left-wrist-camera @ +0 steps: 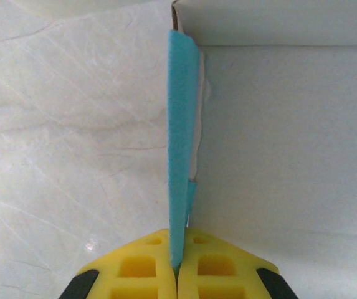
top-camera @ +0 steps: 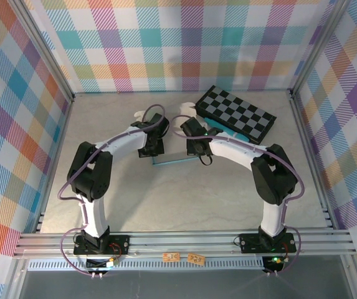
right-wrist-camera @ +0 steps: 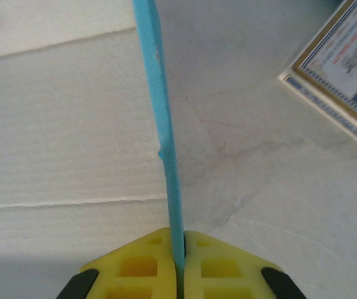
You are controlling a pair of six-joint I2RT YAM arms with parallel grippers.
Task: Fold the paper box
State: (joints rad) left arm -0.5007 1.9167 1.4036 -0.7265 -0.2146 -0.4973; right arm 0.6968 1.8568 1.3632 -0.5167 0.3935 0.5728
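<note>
You have a black-and-grey checkerboard (top-camera: 237, 112) at about one o'clock on the pale marbled bench (top-camera: 184, 199), lying askew near the back wall. A slim teal piece (top-camera: 228, 129) lies along its near edge. Plaid walls (top-camera: 184, 43) close the bench on three sides. At six o'clock, two small orange tags (top-camera: 184, 256) sit by the metal rail (top-camera: 184, 240). In the right wrist view, a printed card (right-wrist-camera: 346, 68) with a blue-and-gold border lies at two o'clock.

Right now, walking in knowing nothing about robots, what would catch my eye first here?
The left gripper and right gripper face each other at the middle of the table, each pinched shut on a thin teal edge of the paper box. Behind them to the right lies a black-and-grey checkerboard. Bright plaid walls enclose it all.
</note>
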